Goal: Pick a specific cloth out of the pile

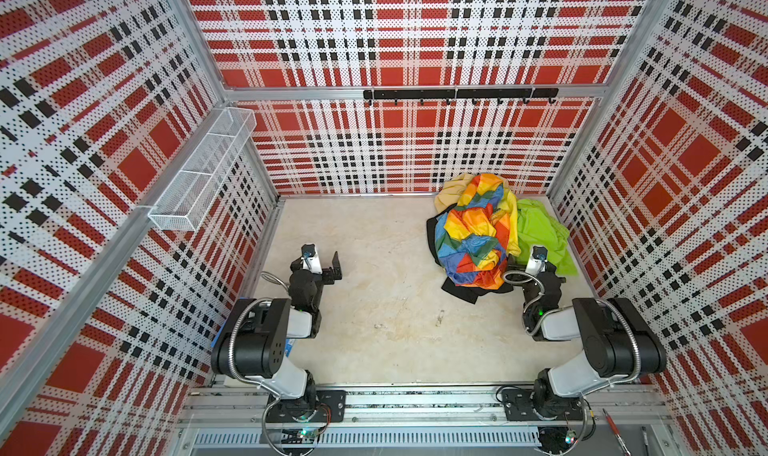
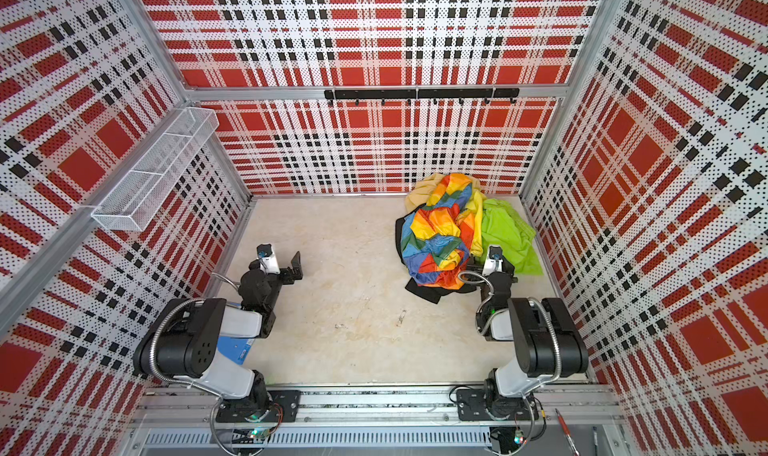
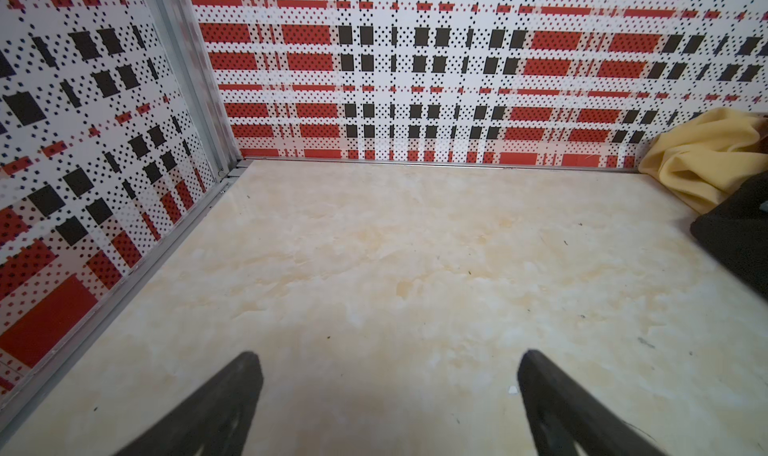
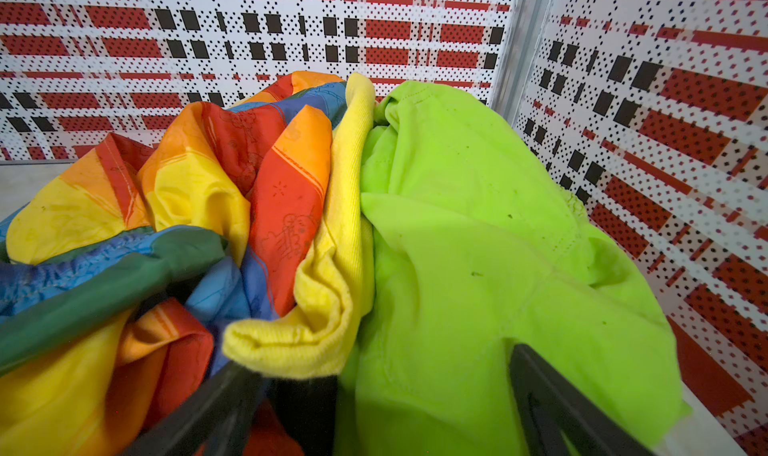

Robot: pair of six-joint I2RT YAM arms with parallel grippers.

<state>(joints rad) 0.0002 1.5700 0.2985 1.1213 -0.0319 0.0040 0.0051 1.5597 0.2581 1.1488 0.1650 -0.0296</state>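
The pile (image 1: 490,233) sits at the back right corner of the floor in both top views. A rainbow-patchwork cloth (image 1: 473,242) lies on top, a lime green one (image 1: 540,229) to its right and a pale yellow one (image 1: 451,192) behind. The black cloth (image 1: 461,289) (image 2: 424,289) pokes out under the pile's front and left edges; in the left wrist view a corner of the cloth (image 3: 735,233) shows. My right gripper (image 4: 382,358) is open at the pile's front, jaws straddling lime green fabric, a yellow fold (image 4: 291,346) and a black patch (image 4: 307,408). My left gripper (image 3: 386,362) (image 1: 326,262) is open and empty over bare floor.
A white mesh basket (image 1: 199,171) hangs on the left wall and a black hook rail (image 1: 457,94) runs along the back wall. The right wall (image 4: 665,163) stands close beside the green cloth. Small specks (image 1: 439,317) lie on the beige floor (image 1: 374,308).
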